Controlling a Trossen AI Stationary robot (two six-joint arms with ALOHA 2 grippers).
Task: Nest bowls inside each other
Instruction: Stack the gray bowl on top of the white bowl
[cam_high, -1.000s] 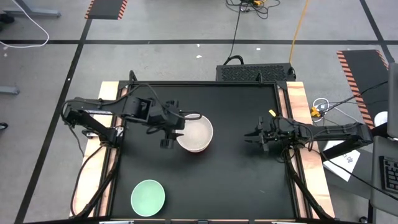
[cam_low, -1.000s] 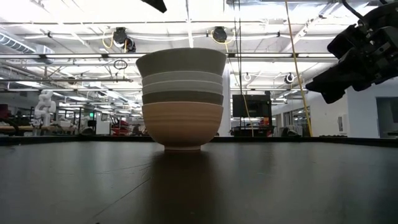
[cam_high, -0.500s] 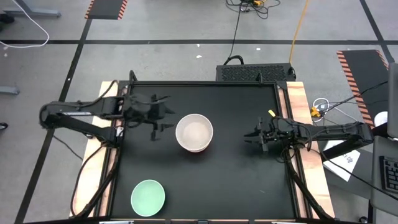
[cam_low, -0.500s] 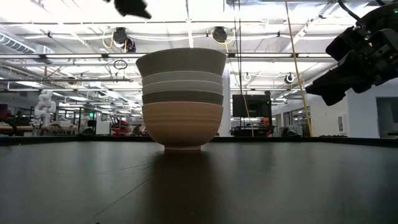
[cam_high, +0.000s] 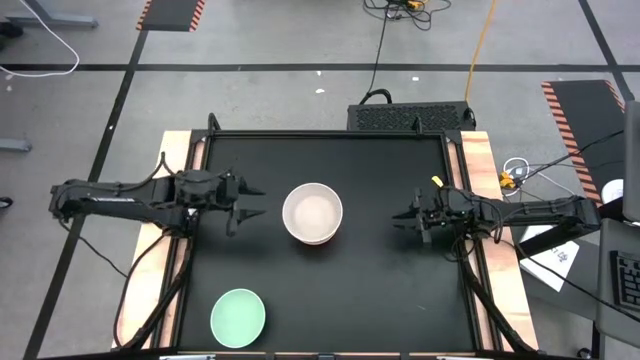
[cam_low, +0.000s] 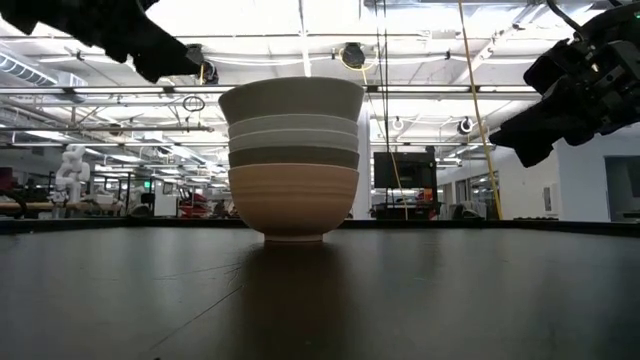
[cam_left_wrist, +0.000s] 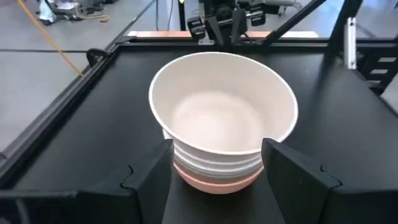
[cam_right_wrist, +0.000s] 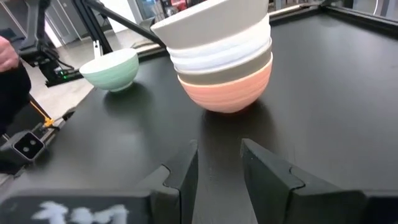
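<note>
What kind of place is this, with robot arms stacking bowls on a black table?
Probably a robotics lab or workshop hall. Behind the stack of nested bowls the low view shows a high ceiling with exposed pipes and strip lights, a small white robot figure and workbenches; striped hazard-tape mats mark the grey floor.

- Two matte black jointed robot arms are showing bundled dark cables.
- The right arm's wedge-shaped black fingers are looking smooth, angular.

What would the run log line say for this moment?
stack: nested, table centre | mint bowl: apart, not nested | left gripper: open, empty, beside stack | right gripper: waiting, empty
</note>
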